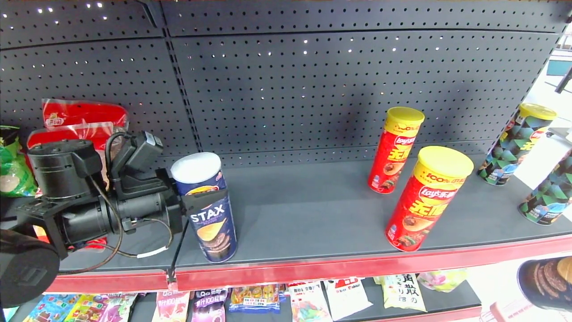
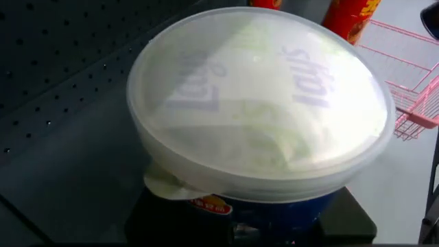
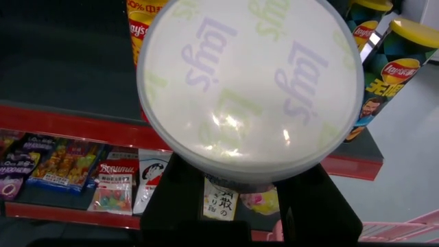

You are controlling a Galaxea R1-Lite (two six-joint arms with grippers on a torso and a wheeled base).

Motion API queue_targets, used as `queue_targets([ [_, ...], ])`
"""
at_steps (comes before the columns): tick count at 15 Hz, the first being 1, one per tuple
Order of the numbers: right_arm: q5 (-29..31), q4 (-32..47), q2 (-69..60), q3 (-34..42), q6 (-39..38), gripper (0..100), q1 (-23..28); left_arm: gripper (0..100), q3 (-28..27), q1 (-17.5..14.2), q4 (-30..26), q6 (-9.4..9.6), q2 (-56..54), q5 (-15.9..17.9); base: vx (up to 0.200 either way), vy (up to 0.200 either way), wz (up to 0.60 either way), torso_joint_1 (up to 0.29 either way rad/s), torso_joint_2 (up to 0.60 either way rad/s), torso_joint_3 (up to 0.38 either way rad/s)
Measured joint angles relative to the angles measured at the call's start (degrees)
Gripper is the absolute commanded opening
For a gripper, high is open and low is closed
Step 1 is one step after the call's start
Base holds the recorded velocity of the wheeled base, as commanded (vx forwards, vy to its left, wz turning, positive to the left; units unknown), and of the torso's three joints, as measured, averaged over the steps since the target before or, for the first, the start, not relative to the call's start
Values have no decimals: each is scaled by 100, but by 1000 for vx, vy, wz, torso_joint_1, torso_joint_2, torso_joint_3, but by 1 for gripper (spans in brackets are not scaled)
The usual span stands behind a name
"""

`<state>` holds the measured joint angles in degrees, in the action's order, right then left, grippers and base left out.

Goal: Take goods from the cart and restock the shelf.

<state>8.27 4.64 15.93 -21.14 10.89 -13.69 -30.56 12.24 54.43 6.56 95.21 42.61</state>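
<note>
The left claw [image 1: 201, 199] is clamped round the upper half of a tall blue crisp tube with a white plastic lid [image 1: 214, 232]. The tube stands close to the red front lip of the dark grey metal shelf [image 1: 313, 210], leaning a touch, and I cannot tell whether its base sits fully on the board. That is my worry: let go while it leans or hangs short of the board, and the blue crisp tube could rock forward over the lip and drop towards the snack packets [image 1: 308, 299] on the tier below. Drawing the claw back crookedly could drag it over too. The right claw [image 3: 250, 189] is closed on a dark crisp tube with a translucent plastic lid [image 3: 250, 82], held low in front of the shelf's right end. Its way in passes a red crisp tube with a yellow lid [image 1: 424, 201] standing near the front edge, and a brush from the arm or its load would likely topple it.
</note>
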Motion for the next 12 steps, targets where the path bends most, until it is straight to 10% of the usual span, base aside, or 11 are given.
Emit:
queue_targets([
  [12,-1,2,11,-22,0,0,0,0,446,24,791,-413,29,280,0,0,0,0,0,0],
])
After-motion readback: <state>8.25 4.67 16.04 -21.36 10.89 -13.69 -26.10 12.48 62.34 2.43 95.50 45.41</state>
